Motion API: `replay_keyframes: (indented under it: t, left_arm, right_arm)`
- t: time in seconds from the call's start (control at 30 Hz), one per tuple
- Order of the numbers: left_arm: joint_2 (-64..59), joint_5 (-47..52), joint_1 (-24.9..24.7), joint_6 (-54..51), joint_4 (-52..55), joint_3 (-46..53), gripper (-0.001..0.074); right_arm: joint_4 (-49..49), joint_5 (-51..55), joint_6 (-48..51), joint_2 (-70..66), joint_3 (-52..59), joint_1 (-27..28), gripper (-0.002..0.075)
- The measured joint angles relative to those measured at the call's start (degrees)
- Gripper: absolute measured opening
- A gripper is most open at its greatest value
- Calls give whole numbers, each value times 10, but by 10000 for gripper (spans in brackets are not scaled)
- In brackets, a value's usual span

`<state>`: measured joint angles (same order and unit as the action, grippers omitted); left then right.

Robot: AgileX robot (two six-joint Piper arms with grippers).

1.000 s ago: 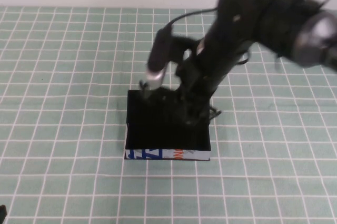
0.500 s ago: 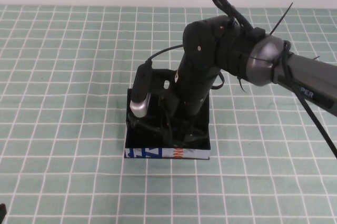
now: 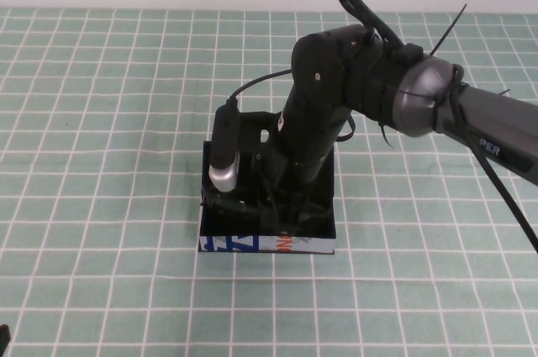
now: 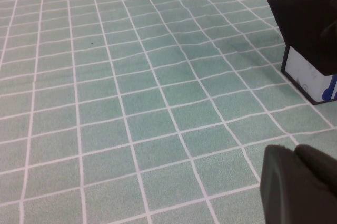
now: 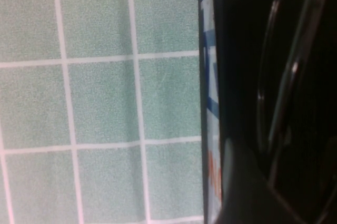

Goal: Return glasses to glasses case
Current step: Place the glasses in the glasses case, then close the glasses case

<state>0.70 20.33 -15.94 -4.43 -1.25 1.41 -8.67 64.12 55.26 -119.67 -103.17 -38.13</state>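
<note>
The glasses case (image 3: 267,235) stands on the bench (image 3: 101,122), a surface covered by a green mat with a white grid, slightly left of the middle in the high view. Its white front edge with blue and orange marks faces the robot. The right arm reaches in from the right side and bends down over the case, so that the right gripper (image 3: 282,206) sits low inside the black interior, close behind the printed front edge. The glasses (image 5: 287,76) lie inside the case directly beside the right gripper: in the right wrist view their thin dark frame and curved lens rims show against the black interior, with one dark gripper finger (image 5: 247,192) next to the lower part of the frame. The right gripper appears partly closed around the thin frame, though the dark parts overlap and actual contact cannot be confirmed. The left gripper (image 4: 297,184) is seen only as a dark rounded shape at the edge of the left wrist view, above bare mat and well apart from the case; it is closed.
</note>
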Motion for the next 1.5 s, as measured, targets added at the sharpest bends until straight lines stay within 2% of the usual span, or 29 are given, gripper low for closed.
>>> replay_keyframes:
  t: [0.2, 0.5, 0.8, 0.9, 1.0, 1.07, 1.13, 1.3, 1.5]
  left_arm:
    - [0, 0, 0, 0, 0, 0, -2]
    - [0, 0, 0, 0, 0, 0, -2]
    - [0, 0, 0, 0, 0, 0, -2]
    - [0, 0, 0, 0, 0, 0, -2]
    - [0, 0, 0, 0, 0, 0, -2]
    - [0, 0, 0, 0, 0, 0, -2]
    - [0, 0, 0, 0, 0, 0, -2]
    - [0, 0, 0, 0, 0, 0, -2]
    - [0, 0, 0, 0, 0, 0, -2]
  right_arm:
    - [0, 0, 0, 0, 0, 0, 289]
    - [0, -15, 0, 0, 0, 0, 410]
    - [0, -28, 0, 0, 0, 0, 414]
    - [0, -29, -9, 0, 0, 0, 366]
    - [9, -55, -61, 0, 0, 0, 221]
    - [29, -82, -109, 0, -3, 0, 94]
    - [45, -111, -152, 0, -11, 0, 38]
    - [49, -184, -239, 0, -41, 12, -6]
    - [50, -184, -305, 0, -81, 42, -11]
